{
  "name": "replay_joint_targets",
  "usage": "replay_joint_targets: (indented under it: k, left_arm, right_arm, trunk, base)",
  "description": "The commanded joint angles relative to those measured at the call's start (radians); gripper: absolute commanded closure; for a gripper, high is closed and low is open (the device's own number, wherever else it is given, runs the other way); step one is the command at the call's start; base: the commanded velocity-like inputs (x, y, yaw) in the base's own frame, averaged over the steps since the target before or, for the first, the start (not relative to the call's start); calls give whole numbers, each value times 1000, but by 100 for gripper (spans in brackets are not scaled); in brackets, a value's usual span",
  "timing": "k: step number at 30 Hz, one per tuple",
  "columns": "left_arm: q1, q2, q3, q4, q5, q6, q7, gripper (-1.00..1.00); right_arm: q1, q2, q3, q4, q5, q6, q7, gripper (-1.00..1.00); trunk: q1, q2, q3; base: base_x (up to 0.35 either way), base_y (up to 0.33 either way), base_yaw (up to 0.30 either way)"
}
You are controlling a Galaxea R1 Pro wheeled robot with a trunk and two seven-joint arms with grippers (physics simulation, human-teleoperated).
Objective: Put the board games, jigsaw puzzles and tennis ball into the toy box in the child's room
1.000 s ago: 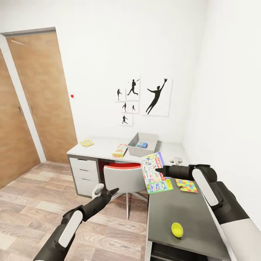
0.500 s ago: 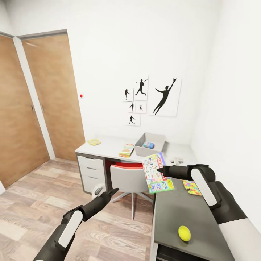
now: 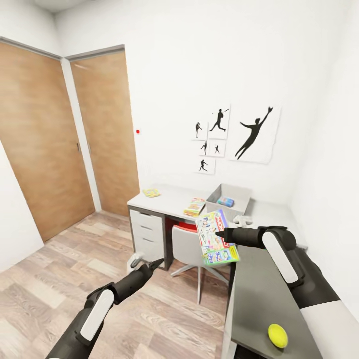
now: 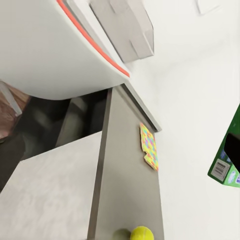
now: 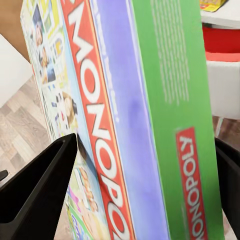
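Right claw (image 3: 219, 234) grips green-edged "MONOPOLY" box (image 5: 150, 125).

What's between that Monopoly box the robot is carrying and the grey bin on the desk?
Nothing visible blocks it. The right end effector holds the Monopoly box in the air at the near desk edge; the toy box sits farther back on the table, open-topped, with bare desk between. The chair is lower.

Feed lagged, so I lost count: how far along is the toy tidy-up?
Done: the blue board game lies in the toy box. In hand: the right end effector holds the Monopoly box. Left: Skip-Bo box, tennis ball and jigsaw puzzles on the table.
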Motion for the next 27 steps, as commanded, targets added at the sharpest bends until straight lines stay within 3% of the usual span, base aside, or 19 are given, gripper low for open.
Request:
replay_joint_targets:
  k: [1, 16, 27]
  left_arm:
    - [-1, 0, -1, 0, 6, 5, 0, -100]
    - [-1, 0, -1, 0, 5, 5, 1, -100]
    - [-1, 0, -5, 2, 1, 5, 4, -100]
  right_arm:
    - [-1, -1, 0, -1, 8, 3, 10, 100]
    - [0, -1, -4, -1, 8, 3, 10, 100]
    - [1, -2, -1, -3, 8, 3, 10, 100]
  trunk:
    - [0, -1, -1]
    - [0, -1, -1]
    - [0, -1, -1]
  base:
    - [0, 0, 299]
    - [0, 0, 293]
    - [98, 74, 77]
